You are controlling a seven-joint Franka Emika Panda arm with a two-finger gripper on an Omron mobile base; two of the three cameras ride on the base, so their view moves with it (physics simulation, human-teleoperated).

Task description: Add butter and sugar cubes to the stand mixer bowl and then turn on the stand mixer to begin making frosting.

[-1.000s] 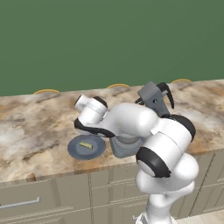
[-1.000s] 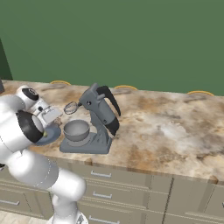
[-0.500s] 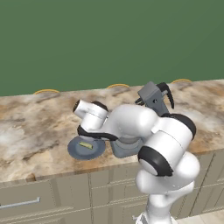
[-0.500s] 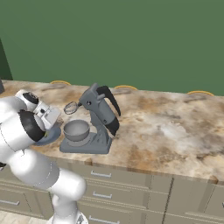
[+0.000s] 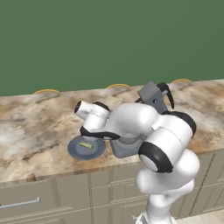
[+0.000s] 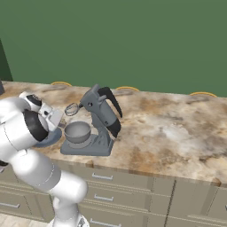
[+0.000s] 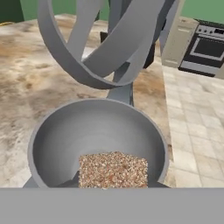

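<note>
A brown speckled sugar cube sits between my gripper's dark fingertips, which are shut on it, just above the stand mixer bowl. The bowl is round, silvery-grey and holds nothing; it rests on the base of the dark grey stand mixer. The mixer's head is tilted up, and its wire whisk hangs over the bowl. The butter, a small pale yellow stick, lies on a flat blue-grey plate left of the mixer. My hand hovers above the plate's right side.
The mixer stands near the front edge of a brown marbled counter. A green wall rises behind it and drawers run below. In the hand view a stove stands across the tiled floor. My own arm hides the bowl in the left base view.
My wrist has turned slightly beside the mixer. The grip on the cube is unchanged, and the butter, plate and mixer have not moved.
</note>
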